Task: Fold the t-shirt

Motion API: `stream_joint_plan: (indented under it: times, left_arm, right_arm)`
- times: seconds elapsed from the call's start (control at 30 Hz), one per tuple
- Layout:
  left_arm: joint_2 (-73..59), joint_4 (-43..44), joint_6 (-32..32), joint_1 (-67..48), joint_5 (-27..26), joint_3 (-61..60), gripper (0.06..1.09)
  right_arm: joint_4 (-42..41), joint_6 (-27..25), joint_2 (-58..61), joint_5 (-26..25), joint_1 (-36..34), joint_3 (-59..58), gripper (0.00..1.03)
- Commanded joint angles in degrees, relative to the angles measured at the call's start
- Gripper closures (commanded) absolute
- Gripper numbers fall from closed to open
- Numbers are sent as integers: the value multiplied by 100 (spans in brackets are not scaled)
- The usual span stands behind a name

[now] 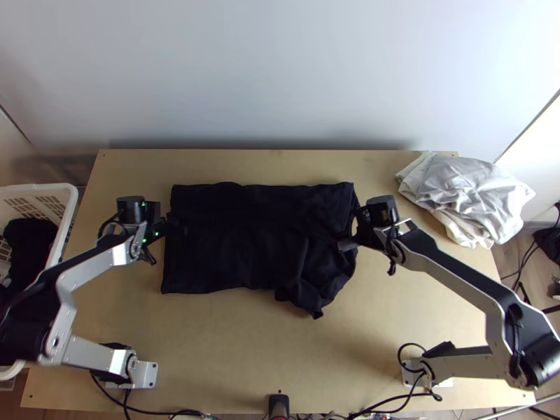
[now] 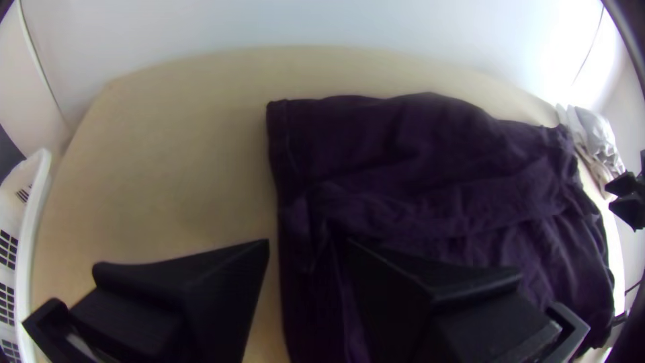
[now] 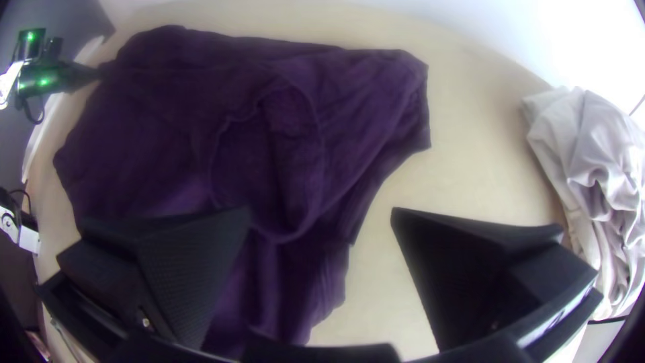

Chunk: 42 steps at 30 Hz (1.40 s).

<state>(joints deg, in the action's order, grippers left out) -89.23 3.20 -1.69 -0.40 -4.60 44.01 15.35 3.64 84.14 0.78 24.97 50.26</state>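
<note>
Top view: black fabric t-shirt (image 1: 238, 245) lies mid-worktop (image 1: 231, 364), mostly flat, near right corner bunched. White plastic basket (image 1: 42, 187), left side, holds dark cloth (image 1: 26, 248). Crumpled grey-white cloth (image 1: 465, 192) at the far right corner.

Left wrist view: left fingers (image 2: 201, 292) parted, straddling the shirt's left edge; probably placed so to pinch it for a fold.

Right wrist view: right fingers (image 3: 195, 262) wide apart, grasping nothing; one over shirt, other over worktop, presumably lined up for the opposite edge.
</note>
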Motion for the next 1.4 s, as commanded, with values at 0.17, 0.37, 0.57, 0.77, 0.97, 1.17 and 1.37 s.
stream_joint_plan:
  times: [0.17, 0.37, 0.57, 0.77, 0.97, 1.17, 1.37]
  left_arm:
    - [2621, -2509, 108, 40, -603, -604, 34]
    - [3272, -3133, 134, -91, -603, -1158, 34]
    - [3210, -3634, 143, -171, -542, -1210, 34]
    - [3070, -3739, 46, -127, -366, -1369, 34]
    - [2867, -3713, 64, -153, -366, -1404, 51]
    - [2744, -3678, 90, -197, -375, -1413, 76]
    - [2630, -3616, 73, -276, -375, -1439, 105]
  right_arm:
    - [1514, 14, -1128, 388, -63, 353, 4]
    - [2024, 49, -1470, 669, 148, 203, 4]
    - [2314, 40, -1717, 766, 271, 72, 4]
    - [2534, 58, -1857, 916, 394, -60, 4]
    - [2622, 58, -1980, 951, 386, -201, 4]
    - [2648, 58, -1989, 995, 430, -227, 4]
    - [2885, 32, -1822, 1276, 834, -227, 4]
